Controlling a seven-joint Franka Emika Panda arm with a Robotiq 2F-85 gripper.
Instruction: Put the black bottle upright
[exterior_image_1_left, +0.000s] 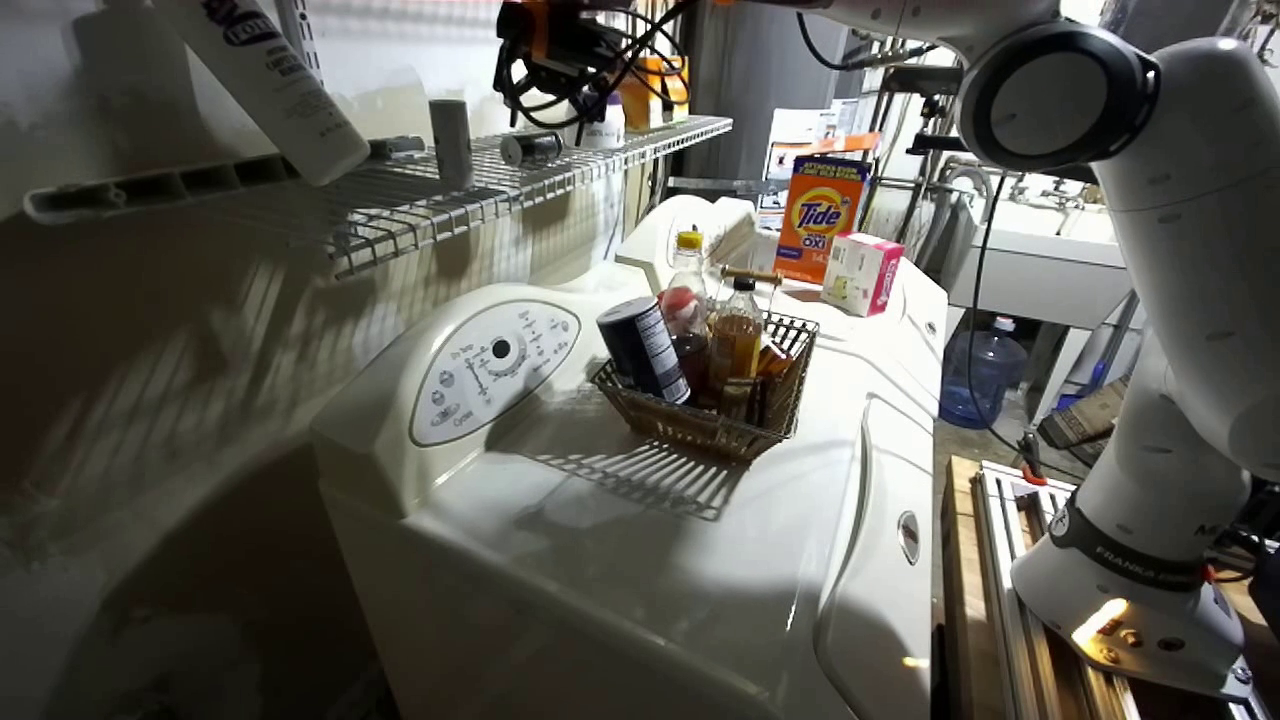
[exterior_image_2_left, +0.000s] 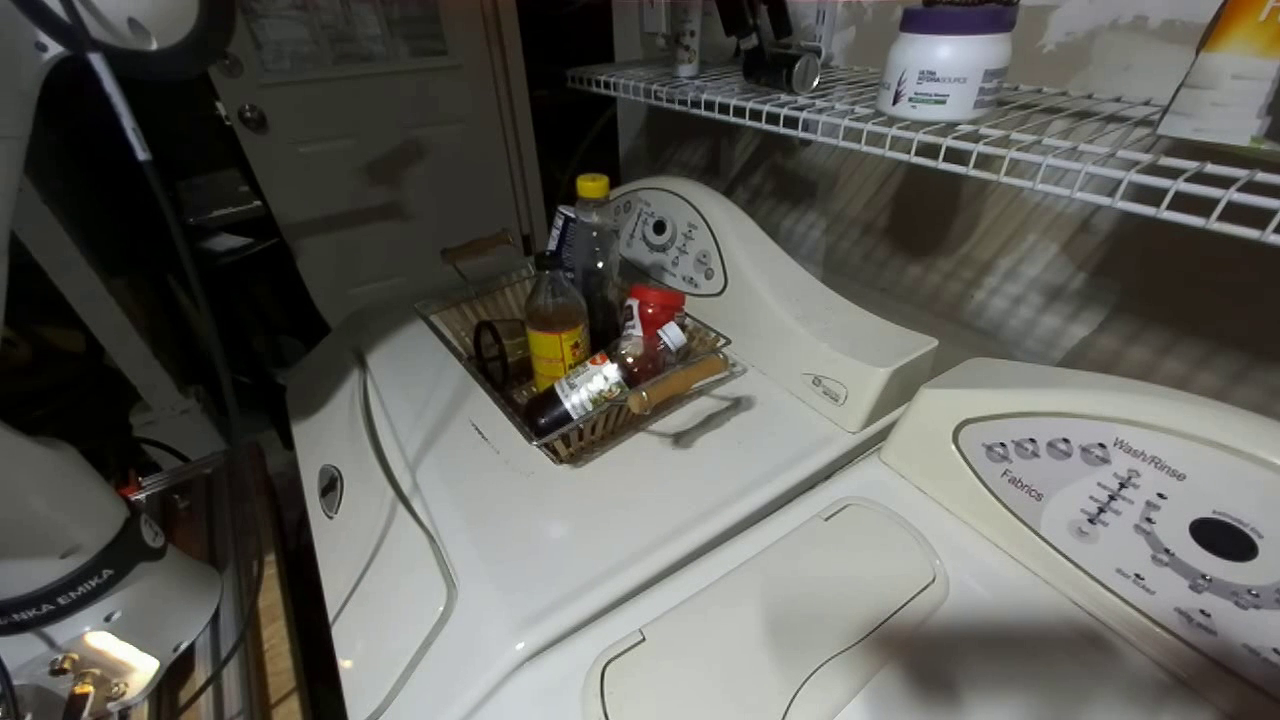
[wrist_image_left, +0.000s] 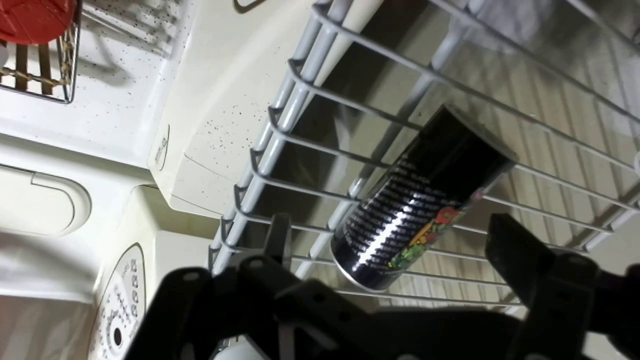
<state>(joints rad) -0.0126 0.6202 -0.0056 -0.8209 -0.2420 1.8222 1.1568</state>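
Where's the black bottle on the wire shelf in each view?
In an exterior view: the black bottle is high up, left of centre.
In an exterior view: the black bottle is near the top edge, right of centre.
In the wrist view: the black bottle is right of centre.
Shared landmark: the wire shelf beneath it.

The black bottle (exterior_image_1_left: 538, 147) lies on its side on the wire shelf (exterior_image_1_left: 520, 196), below the end effector (exterior_image_1_left: 550, 106).
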